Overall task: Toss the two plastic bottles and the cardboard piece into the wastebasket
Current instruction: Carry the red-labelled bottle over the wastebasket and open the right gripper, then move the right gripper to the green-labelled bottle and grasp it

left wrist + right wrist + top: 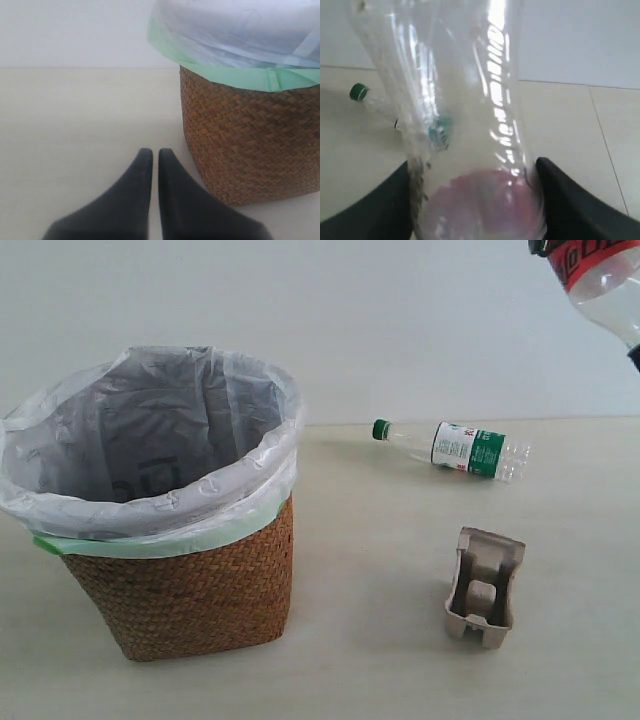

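Observation:
The red-label bottle [598, 280] hangs high at the top right corner of the exterior view. My right gripper [475, 172] is shut on this clear bottle [465, 115], its two black fingers pressed on either side. The slim green-cap bottle [455, 447] lies on its side on the table; its cap [358, 92] shows in the right wrist view. The pulp cardboard piece [486, 586] rests nearer the front. The wicker wastebasket [185, 590] with its white bag stands at the left. My left gripper [151, 151] is shut and empty, low beside the basket [250, 145].
The pale tabletop [380, 660] stretches between the basket and the cardboard piece. A light wall [400, 320] rises behind the table's far edge.

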`<act>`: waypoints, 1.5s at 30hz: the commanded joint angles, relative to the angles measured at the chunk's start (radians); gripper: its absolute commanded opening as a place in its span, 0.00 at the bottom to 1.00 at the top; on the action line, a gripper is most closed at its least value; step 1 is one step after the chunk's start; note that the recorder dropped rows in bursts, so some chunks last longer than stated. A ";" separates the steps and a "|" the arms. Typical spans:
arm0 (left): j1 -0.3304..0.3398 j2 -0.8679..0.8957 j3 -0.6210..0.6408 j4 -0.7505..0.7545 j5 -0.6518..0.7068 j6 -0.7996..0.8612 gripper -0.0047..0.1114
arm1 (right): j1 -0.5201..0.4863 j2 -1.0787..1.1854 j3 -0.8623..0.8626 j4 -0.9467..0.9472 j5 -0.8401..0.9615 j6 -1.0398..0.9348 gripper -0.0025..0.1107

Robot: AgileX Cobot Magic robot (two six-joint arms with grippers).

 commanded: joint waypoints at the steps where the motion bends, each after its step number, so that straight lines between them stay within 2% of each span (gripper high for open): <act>1: -0.009 -0.004 0.004 -0.003 -0.005 0.003 0.07 | -0.002 -0.011 0.001 0.063 -0.006 0.069 0.02; 5: -0.009 -0.004 0.004 -0.003 -0.005 0.003 0.07 | -0.002 0.014 0.001 0.409 -0.006 0.045 0.02; 9: -0.009 -0.004 0.004 -0.003 -0.005 0.003 0.07 | 0.000 0.043 -0.001 0.992 -0.006 -0.158 0.04; 11: -0.009 -0.004 0.004 -0.003 -0.005 0.003 0.07 | 0.022 0.062 -0.001 1.291 -0.029 -0.260 0.13; 13: -0.009 -0.004 0.004 -0.003 -0.005 0.003 0.07 | 0.061 0.077 -0.001 1.446 -0.147 -0.353 0.35; 14: -0.009 -0.004 0.004 -0.003 -0.005 0.003 0.07 | 0.084 0.078 -0.003 1.445 -0.194 -0.357 0.48; 16: -0.009 -0.004 0.004 -0.003 -0.005 0.003 0.07 | 0.123 0.081 -0.003 1.390 -0.284 -0.357 0.84; 17: -0.009 -0.004 0.004 -0.003 -0.005 0.003 0.07 | 0.133 0.082 -0.003 1.366 -0.301 -0.357 0.95; 27: -0.009 -0.004 0.004 -0.003 -0.005 0.003 0.07 | 0.142 0.082 -0.003 1.214 -0.263 -0.326 0.92; 31: -0.009 -0.004 0.004 -0.003 -0.005 0.003 0.07 | 0.142 0.080 -0.003 1.121 -0.173 -0.321 0.92; 34: -0.009 -0.004 0.004 -0.003 -0.005 0.003 0.07 | 0.142 0.076 -0.003 0.902 -0.077 -0.264 0.92; 36: -0.009 -0.004 0.004 -0.003 -0.005 0.003 0.07 | 0.142 0.074 -0.003 0.703 -0.015 -0.199 0.87; 40: -0.009 -0.004 0.004 -0.003 -0.005 0.003 0.07 | 0.142 0.078 0.019 0.299 -0.006 -0.097 0.65; 41: -0.009 -0.004 0.004 -0.003 -0.005 0.003 0.07 | 0.137 0.078 0.029 0.254 -0.006 -0.080 0.61; 45: -0.009 -0.004 0.004 -0.003 -0.005 0.003 0.07 | 0.122 0.115 0.060 0.064 -0.006 -0.054 0.59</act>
